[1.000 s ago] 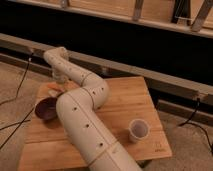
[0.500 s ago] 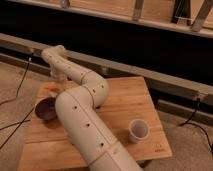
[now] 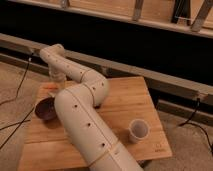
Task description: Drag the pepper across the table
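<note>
The honey-coloured plank table [image 3: 125, 107] fills the middle of the camera view. My white arm reaches from the bottom of the view, bends at its elbow [image 3: 95, 90], and runs to the table's far left corner. My gripper [image 3: 58, 80] hangs there, pointing down at the tabletop. A small reddish-orange thing, the pepper [image 3: 50, 89], shows close by the gripper, partly hidden by the arm. I cannot tell whether the gripper touches it.
A dark purple bowl [image 3: 45, 108] sits at the table's left edge, close to the pepper. A pale cup [image 3: 138, 130] stands at the front right. A metal rail [image 3: 165, 82] and dark wall run behind the table. Cables lie on the floor at left.
The far end of the arm has shifted slightly up and back over the far left corner. The pepper has shifted slightly left; the bowl and cup have stayed where they were.
</note>
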